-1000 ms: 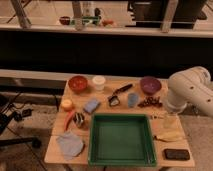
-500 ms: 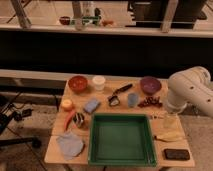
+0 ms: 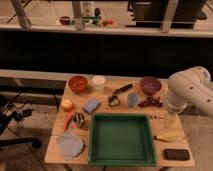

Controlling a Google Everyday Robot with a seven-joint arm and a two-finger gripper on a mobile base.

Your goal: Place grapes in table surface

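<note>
Nothing on the table has shifted since 1 second ago. Grapes [image 3: 150, 103] lie on the table surface [image 3: 131, 80] at far right, just near of the purple bowl [image 3: 150, 85], with a blue-grey cup [image 3: 132, 100] just left. The cluster's long axis runs left to right; I cannot tell its stem end. The green tray [image 3: 121, 139] sits nearer. The gripper [image 3: 170, 119] hangs at the right edge, near of the grapes, open and empty.

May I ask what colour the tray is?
The tray is green, camera view; pincer hangs beside grapes.
</note>
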